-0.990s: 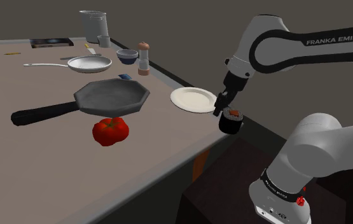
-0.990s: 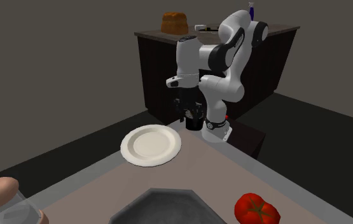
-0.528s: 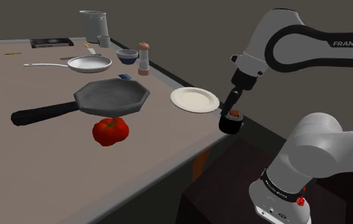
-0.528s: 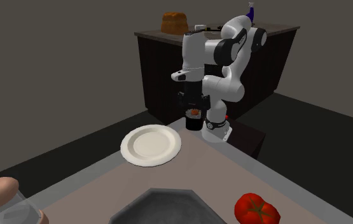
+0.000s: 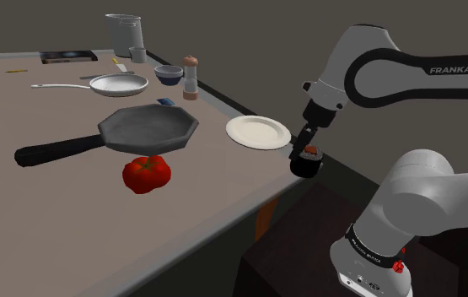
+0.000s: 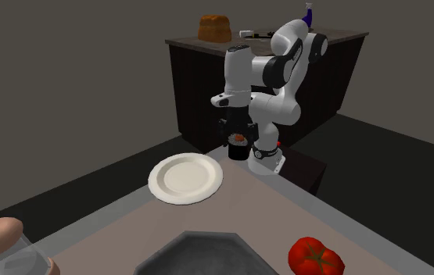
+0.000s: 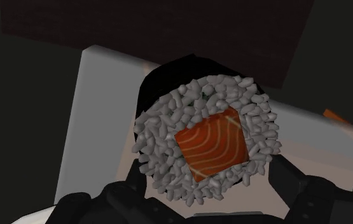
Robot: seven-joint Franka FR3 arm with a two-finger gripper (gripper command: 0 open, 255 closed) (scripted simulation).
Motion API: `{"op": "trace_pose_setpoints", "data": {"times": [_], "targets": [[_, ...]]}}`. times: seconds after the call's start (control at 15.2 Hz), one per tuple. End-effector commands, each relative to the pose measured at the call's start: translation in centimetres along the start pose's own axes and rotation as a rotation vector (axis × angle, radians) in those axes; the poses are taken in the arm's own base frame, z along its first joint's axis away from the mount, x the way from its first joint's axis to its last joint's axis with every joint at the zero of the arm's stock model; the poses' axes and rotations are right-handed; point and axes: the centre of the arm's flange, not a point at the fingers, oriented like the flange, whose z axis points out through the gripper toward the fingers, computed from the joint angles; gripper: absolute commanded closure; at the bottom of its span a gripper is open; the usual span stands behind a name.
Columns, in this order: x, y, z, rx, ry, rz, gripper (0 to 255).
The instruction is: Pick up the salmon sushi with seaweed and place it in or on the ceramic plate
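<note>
The salmon sushi, a dark seaweed roll with rice and an orange centre, stands upright at the table's corner edge, just off the white plate toward the stand. In the second exterior view the sushi sits behind the plate. My gripper hangs straight over the roll, open. In the wrist view the sushi lies between the gripper's two spread fingers, which flank it without clasping it. The plate has nothing on it.
A dark octagonal skillet and a red tomato lie mid-table. Farther back are a steel pan, a small bowl, a grinder and a pot. The table drops off right beside the sushi.
The fingers have spread apart and the hand has risen slightly off the sushi. The roll stays at the table's corner; the arm's elbow has shifted.
</note>
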Motion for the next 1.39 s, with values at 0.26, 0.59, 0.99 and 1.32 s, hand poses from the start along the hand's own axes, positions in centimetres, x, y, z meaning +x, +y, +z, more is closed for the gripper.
{"op": "trace_pose_setpoints", "data": {"times": [0.26,0.59,0.99,1.32], "targets": [[0.0,0.0,0.0,0.000,0.000,0.000,255],[0.0,0.0,0.1,0.000,0.000,0.000,255],[0.3,-0.2,-1.5,0.000,0.000,0.000,255],[0.7,-0.5,-4.1,0.000,0.000,0.000,255]]}}
